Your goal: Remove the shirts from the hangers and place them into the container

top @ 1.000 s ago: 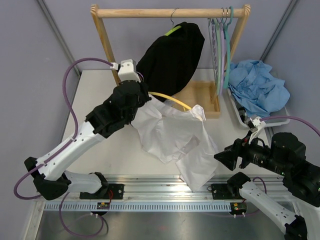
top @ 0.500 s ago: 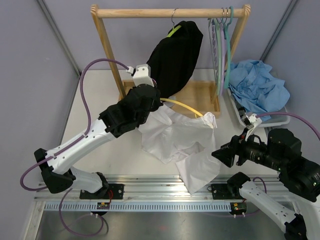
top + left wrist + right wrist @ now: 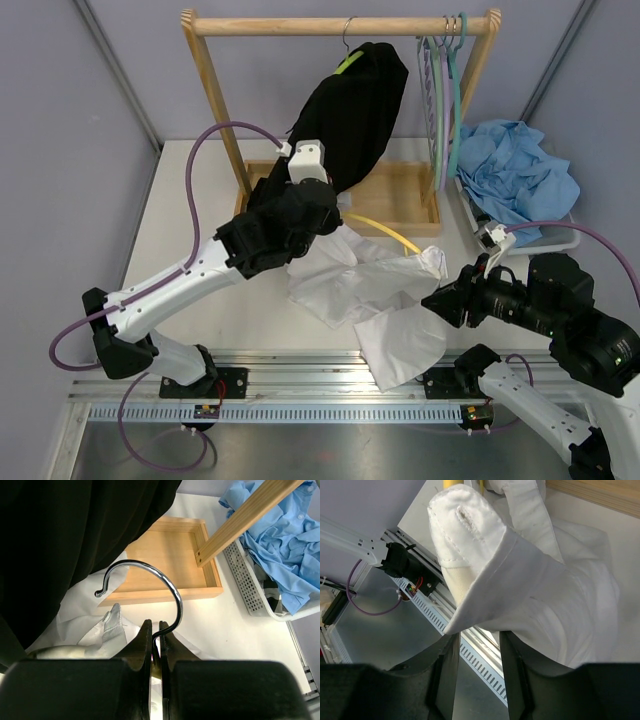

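Shirt (image 3: 350, 285), white: limp, light, probably slides off yellow hanger (image 3: 385, 225); left gripper (image 3: 155, 627) clamps hook (image 3: 170, 585); right gripper (image 3: 478, 637) straddles bunched shoulder fold, pinch unclear

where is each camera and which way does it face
Top: above, behind the arms, looking down on table and rack; both arms show.
Left wrist: on left arm, facing black shirt and rack tray; the left claw, shut on a hanger hook, shows.
Right wrist: on right arm, facing white shirt; the open right claw shows.
Top and right wrist share the white shirt.
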Controlling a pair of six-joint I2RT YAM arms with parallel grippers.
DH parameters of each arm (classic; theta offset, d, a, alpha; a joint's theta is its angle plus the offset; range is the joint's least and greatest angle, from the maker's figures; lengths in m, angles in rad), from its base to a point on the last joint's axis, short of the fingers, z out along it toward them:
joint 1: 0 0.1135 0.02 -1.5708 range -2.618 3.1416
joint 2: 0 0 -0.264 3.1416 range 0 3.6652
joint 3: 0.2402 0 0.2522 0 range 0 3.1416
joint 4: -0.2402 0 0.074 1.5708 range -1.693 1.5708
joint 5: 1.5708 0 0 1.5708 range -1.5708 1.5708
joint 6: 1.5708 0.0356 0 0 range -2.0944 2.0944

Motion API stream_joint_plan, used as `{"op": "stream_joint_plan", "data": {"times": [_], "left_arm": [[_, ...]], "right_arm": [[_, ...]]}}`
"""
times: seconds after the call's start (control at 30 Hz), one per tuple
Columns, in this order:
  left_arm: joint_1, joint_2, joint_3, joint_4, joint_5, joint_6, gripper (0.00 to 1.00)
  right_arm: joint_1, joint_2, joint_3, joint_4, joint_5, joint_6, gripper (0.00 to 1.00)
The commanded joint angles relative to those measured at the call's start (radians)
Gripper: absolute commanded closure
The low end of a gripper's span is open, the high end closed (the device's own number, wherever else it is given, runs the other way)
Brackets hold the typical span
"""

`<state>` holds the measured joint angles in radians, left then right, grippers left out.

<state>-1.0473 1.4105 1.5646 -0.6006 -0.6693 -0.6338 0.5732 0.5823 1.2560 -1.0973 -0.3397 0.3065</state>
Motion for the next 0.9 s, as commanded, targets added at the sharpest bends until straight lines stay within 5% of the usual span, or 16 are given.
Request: {"op": "stream_joint_plan", "data": {"times": [0.0, 0.37, 0.43, 0.53, 0.63, 0.87], "left_arm": [[-0.003, -0.045, 0.061, 0.05, -0.047, -0.011, 1.0], [0.009, -0.021, 0.164, 0.039, -0.041, 0.016, 1.0], [0.009, -0.022, 0.152, 0.03, -0.044, 0.003, 1.0], [0.009, -0.034, 0.115, 0.019, -0.043, -0.017, 1.0], [0.009, -0.042, 0.089, 0.015, -0.038, -0.03, 1.0], [-0.003, -0.061, 0.049, -0.005, -0.018, -0.053, 1.0]], "right_arm": [[0.001, 0.011, -0.006, 0.051, -0.03, -0.007, 0.57], [-0.001, -0.019, -0.001, 0.019, 0.001, -0.001, 0.72], [-0.003, -0.021, -0.001, 0.016, 0.007, -0.001, 0.66], [-0.001, -0.013, 0.005, 0.007, 0.022, -0.001, 0.31], [-0.001, -0.007, 0.019, -0.004, 0.024, -0.01, 0.2], [-0.001, 0.004, 0.034, 0.011, 0.045, -0.027, 0.24]]}}
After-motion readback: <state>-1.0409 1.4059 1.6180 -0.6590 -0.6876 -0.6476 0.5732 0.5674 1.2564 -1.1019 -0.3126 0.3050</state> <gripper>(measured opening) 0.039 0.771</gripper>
